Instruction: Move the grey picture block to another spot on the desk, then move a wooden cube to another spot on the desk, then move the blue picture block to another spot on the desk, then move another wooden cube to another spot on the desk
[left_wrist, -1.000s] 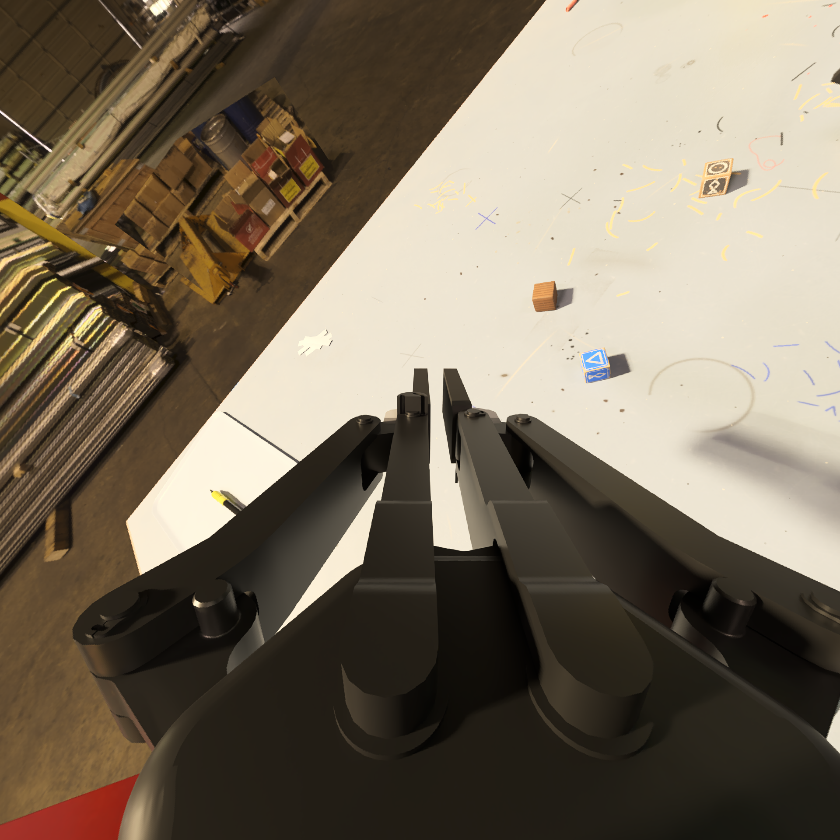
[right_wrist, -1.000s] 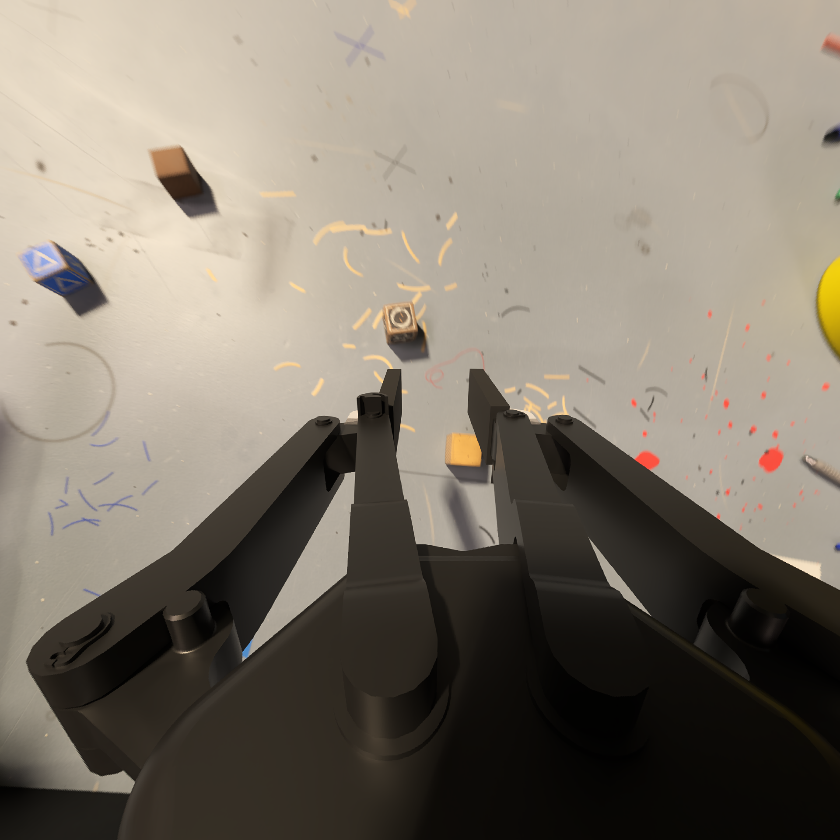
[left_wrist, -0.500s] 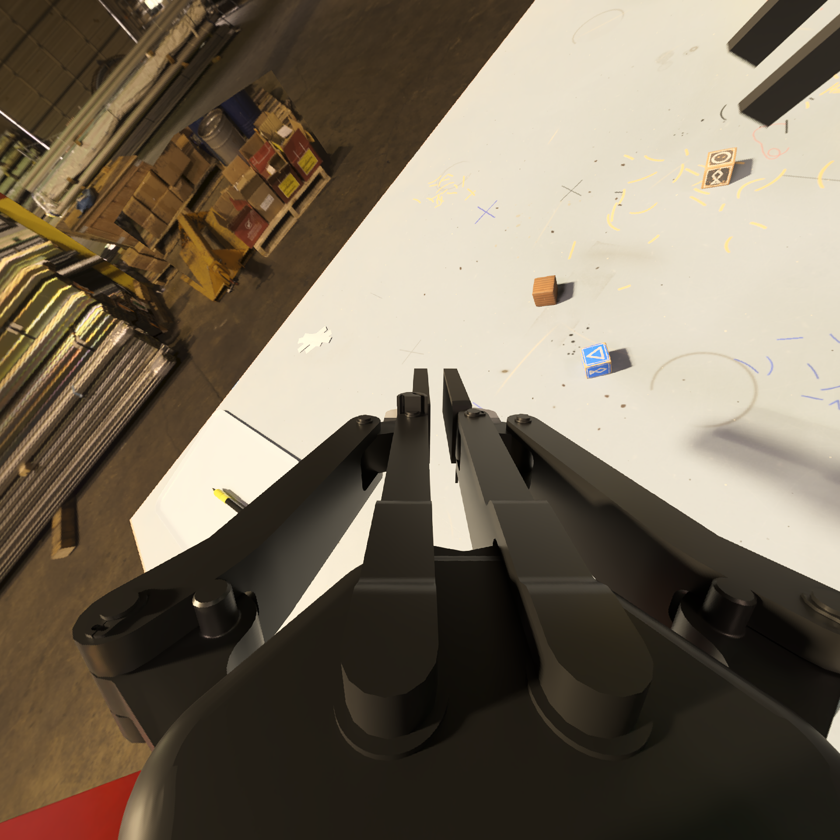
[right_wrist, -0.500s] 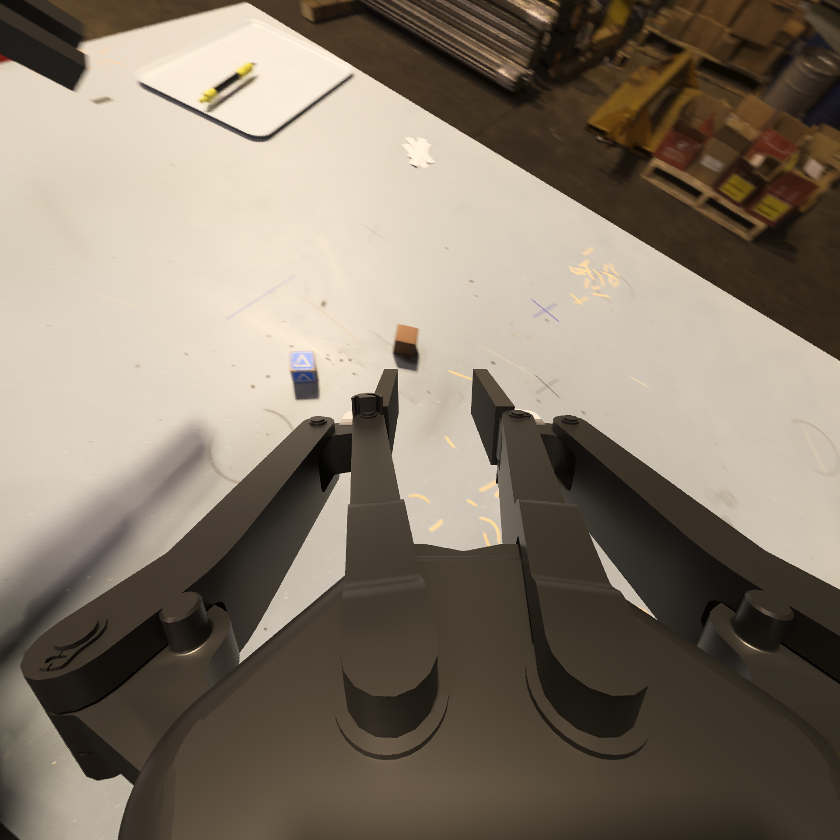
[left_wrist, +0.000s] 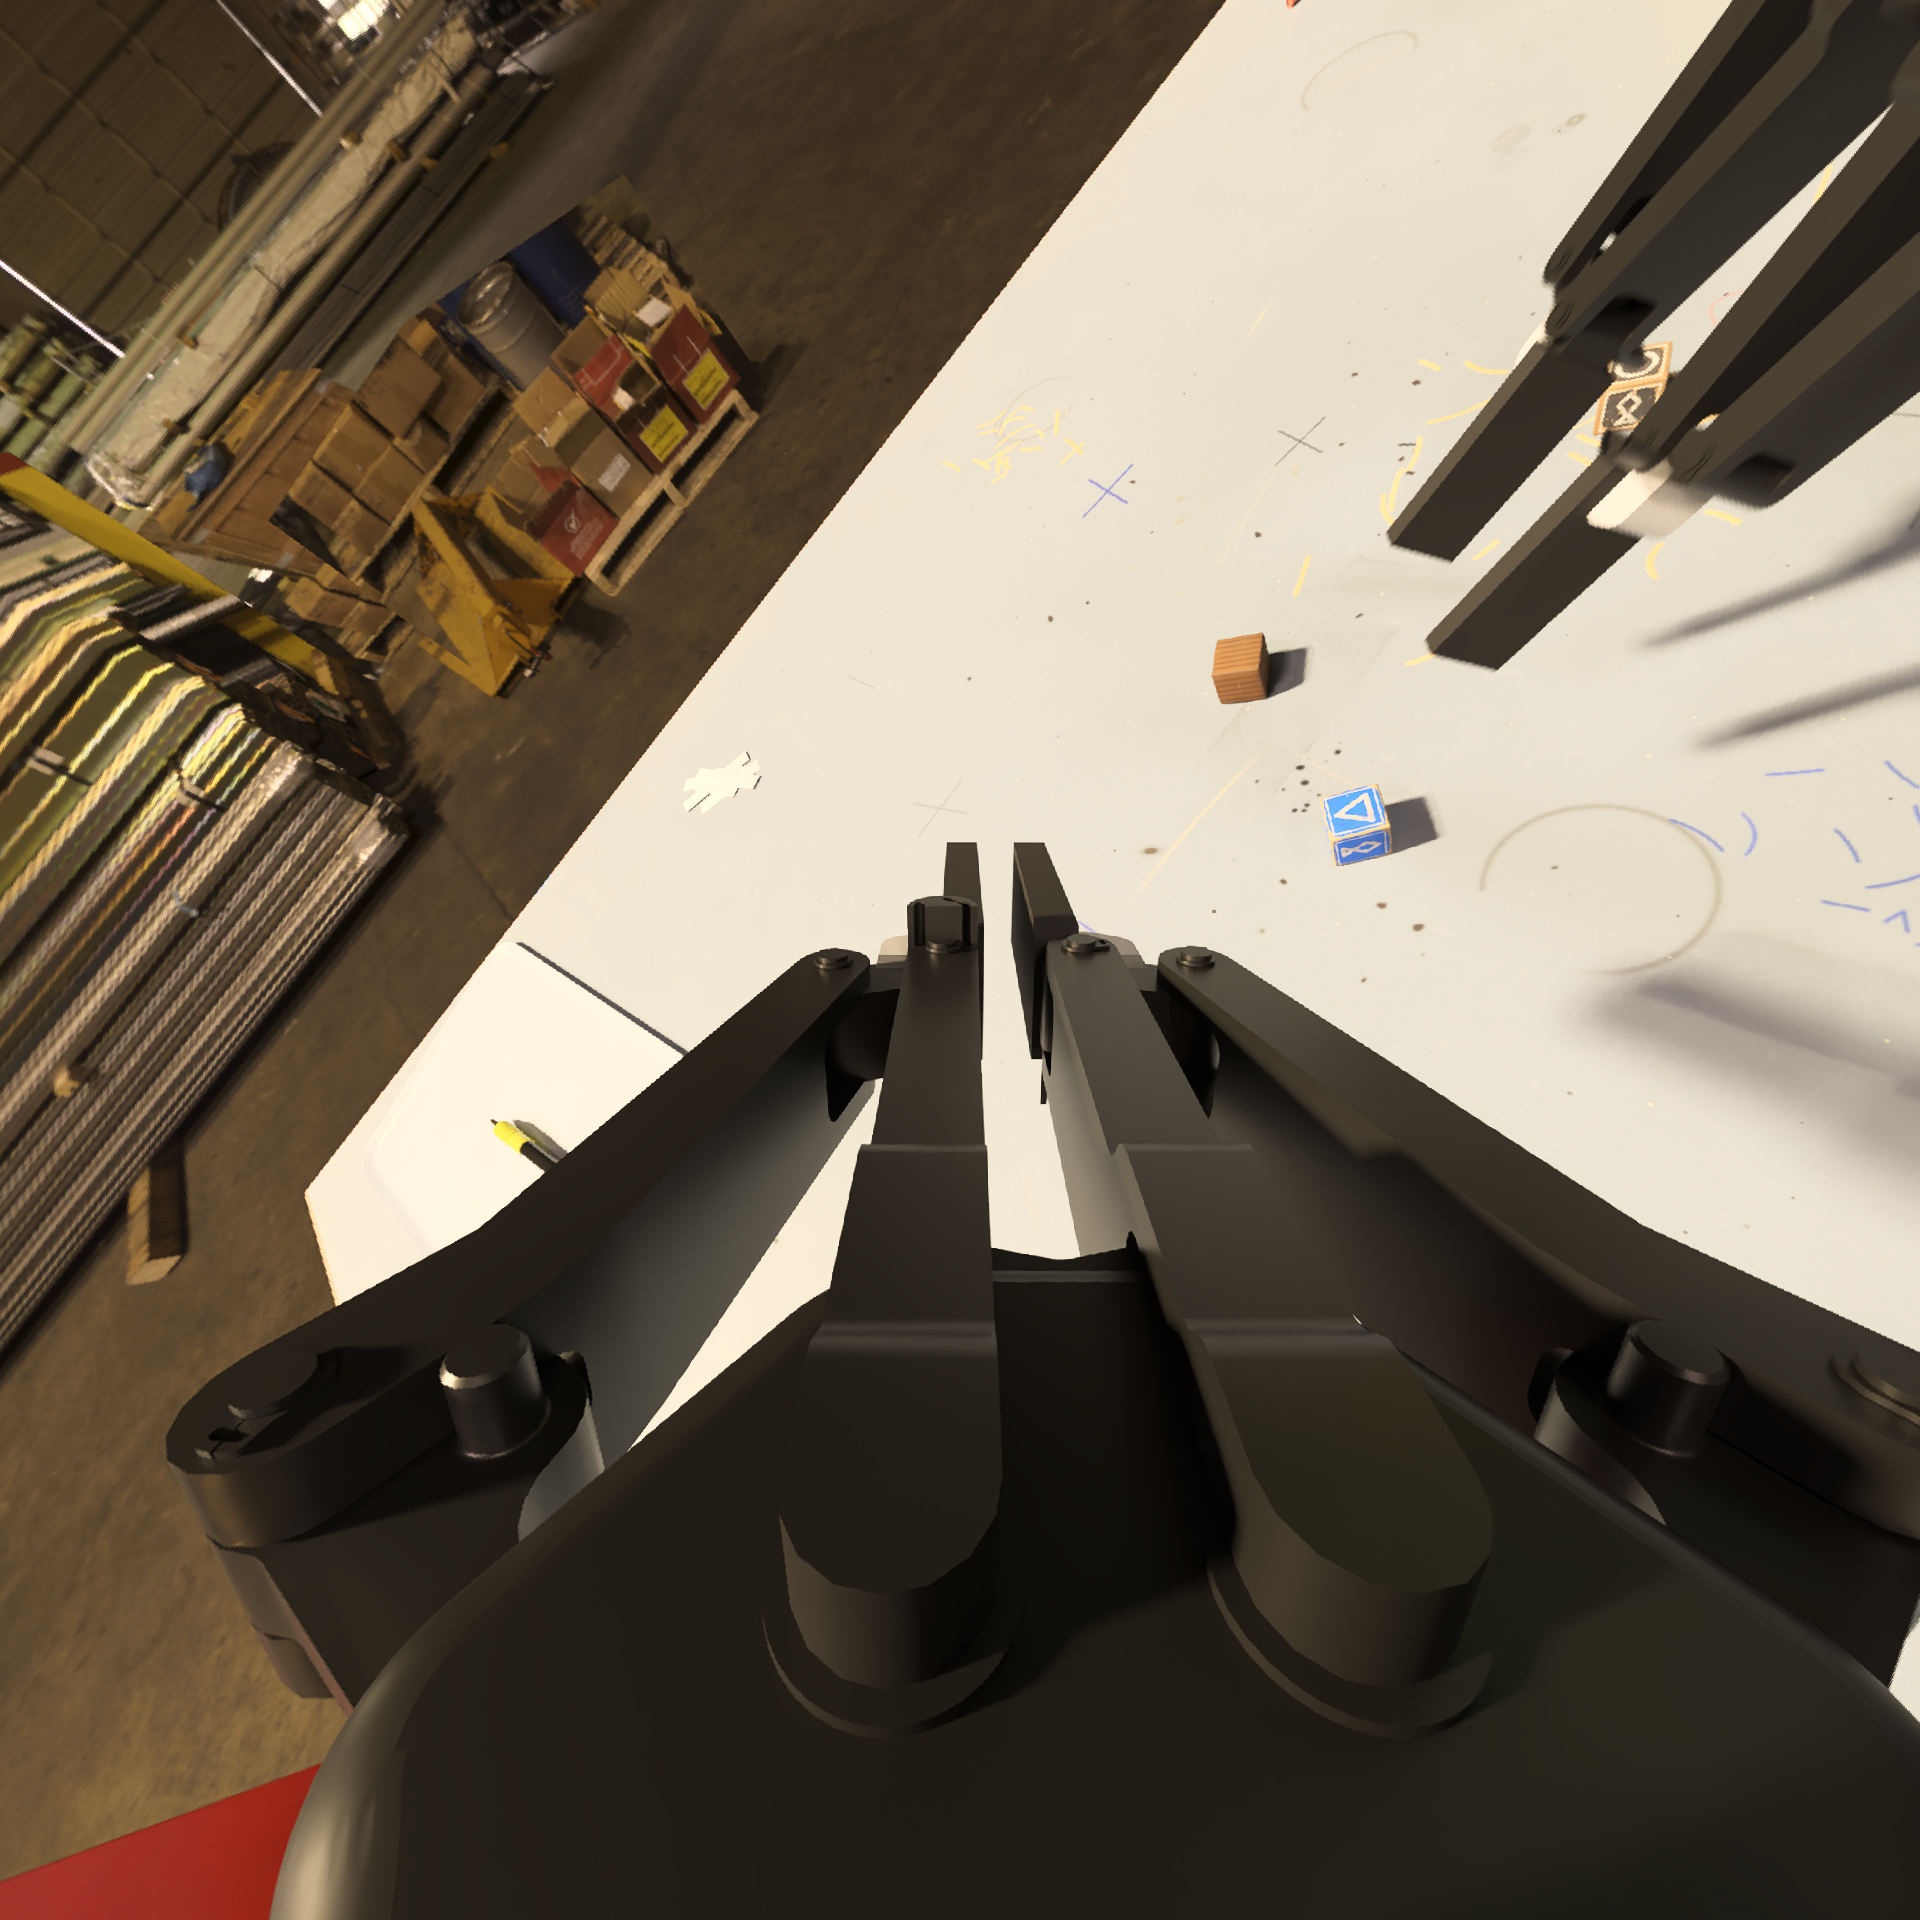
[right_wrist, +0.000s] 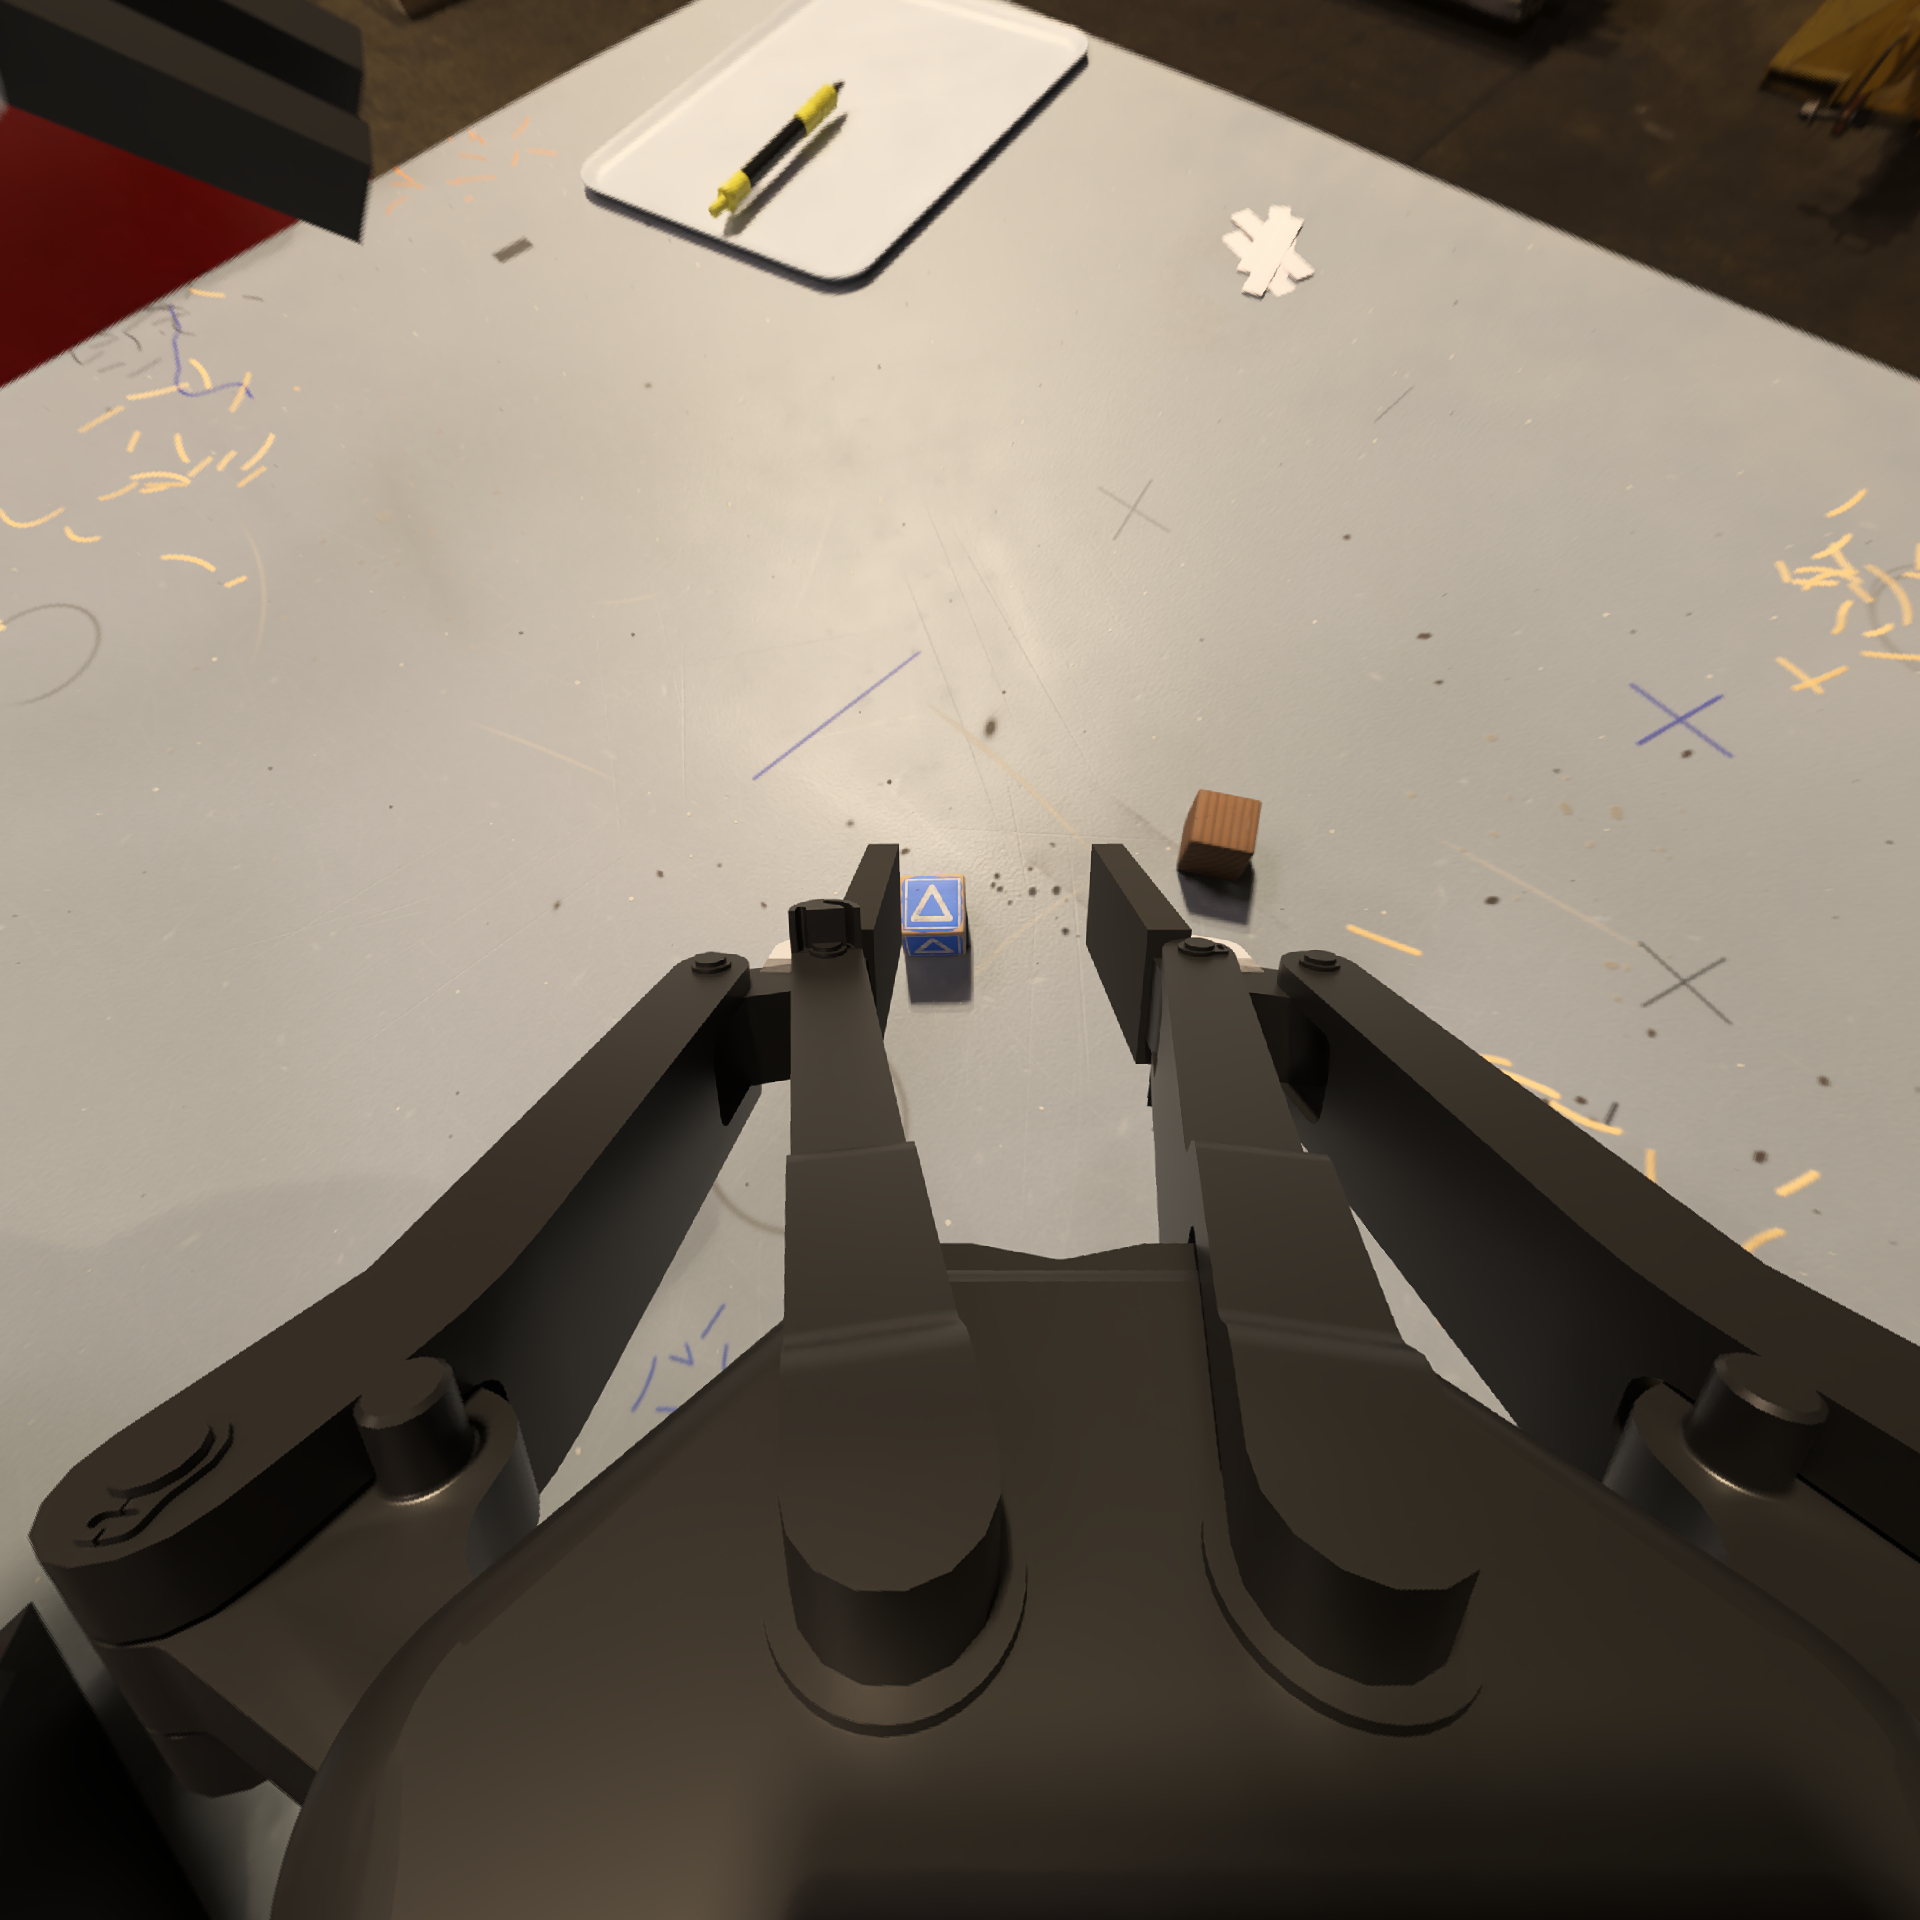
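The blue picture block sits on the desk, seen between my right gripper's open fingers and close to the left one. The gripper is above it and empty. A brown wooden cube stands just right of the right finger. In the left wrist view my left gripper is shut and empty near the desk's left edge. The cube and blue block lie ahead to its right. The right gripper hangs beyond them and partly hides the grey picture block.
A white tray holding a yellow-and-black pen lies at the desk's far corner, also in the left wrist view. A white tape scrap is stuck near the edge. Pallets of boxes stand on the floor beyond.
My right gripper has swung away from the grey picture block and a pale wooden cube and now hangs over the blue block. It has come into the left wrist view. The left gripper has not moved.
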